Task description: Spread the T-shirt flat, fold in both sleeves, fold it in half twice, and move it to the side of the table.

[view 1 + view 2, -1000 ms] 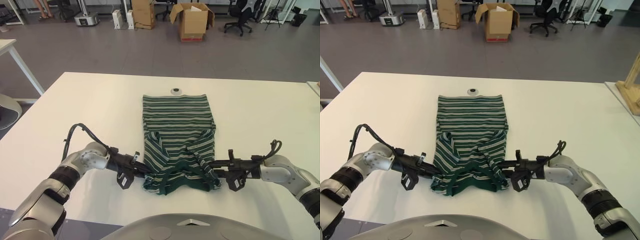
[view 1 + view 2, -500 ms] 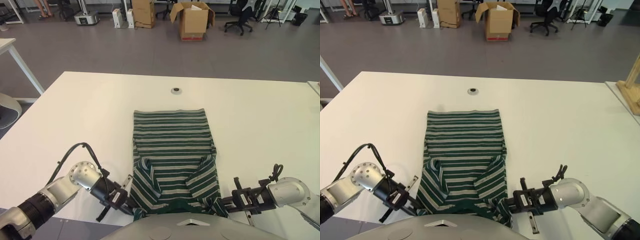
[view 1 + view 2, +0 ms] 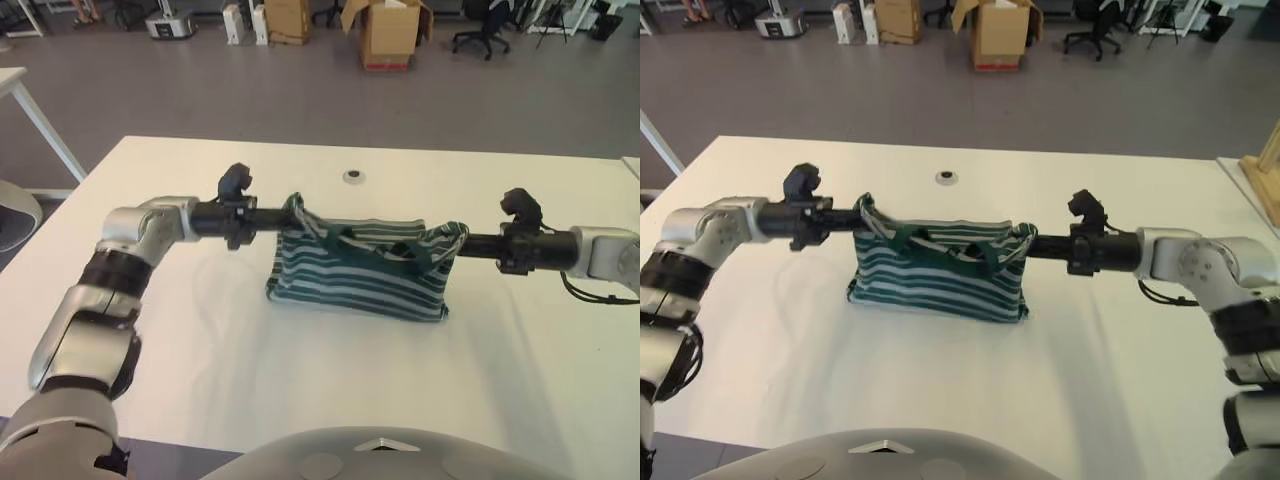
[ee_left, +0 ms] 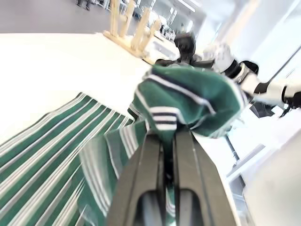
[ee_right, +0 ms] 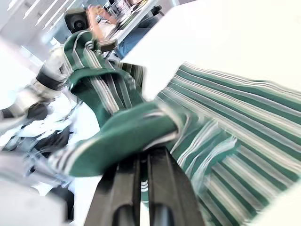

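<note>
T-shirt [image 3: 355,282] cloth hides both jaws' tips.

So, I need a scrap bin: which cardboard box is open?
The right box, red strip along its base: its flaps splay outward. The plain left box shows none.

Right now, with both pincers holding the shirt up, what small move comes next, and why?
Probably lower both together to lay the held edge down. The left pincer and right pincer are shut on the T-shirt at its corners above the table, cloth sagging between them over the lower layer, so the fold is not yet set down.
</note>
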